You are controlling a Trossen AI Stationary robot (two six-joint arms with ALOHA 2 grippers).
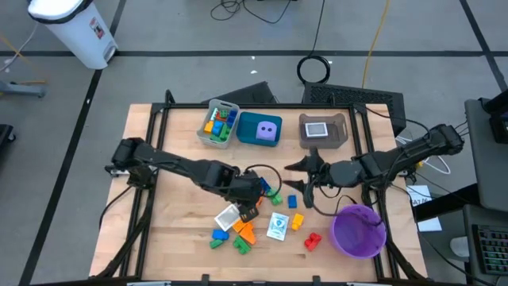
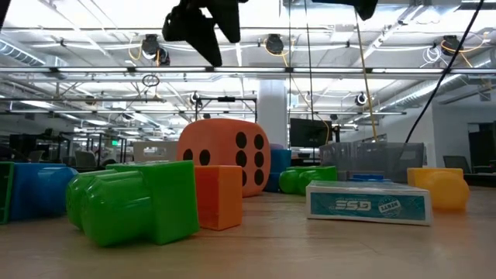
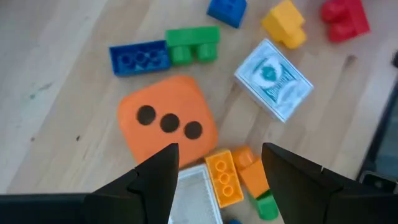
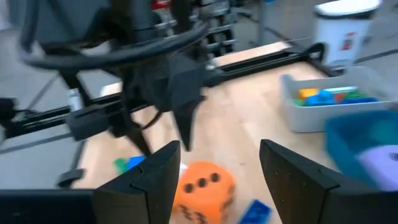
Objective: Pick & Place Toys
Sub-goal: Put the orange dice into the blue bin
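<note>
Even bright overhead light, ceiling lamp glare in low view; right wrist view blurred, perhaps motion.

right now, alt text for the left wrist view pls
An open left gripper hovers over an orange dice showing three dots, on a wooden table. Around it lie blue, green, yellow and red bricks, a card box and an orange brick.

Wooden table (image 1: pixel 182 238) filling the middle of the high view, framed by black rails. Along its upper edge, three trays in a row: grey tray (image 1: pixel 208 133) at left, teal tray (image 1: pixel 248 129) in the centre, brown tray (image 1: pixel 341 133) at right. Round purple bowl (image 1: pixel 359 232) at lower right of the tabletop. White bin (image 1: pixel 75 28) on the floor, upper left of frame. Coiled black cable (image 1: pixel 315 69) on the floor above the trays.
</note>
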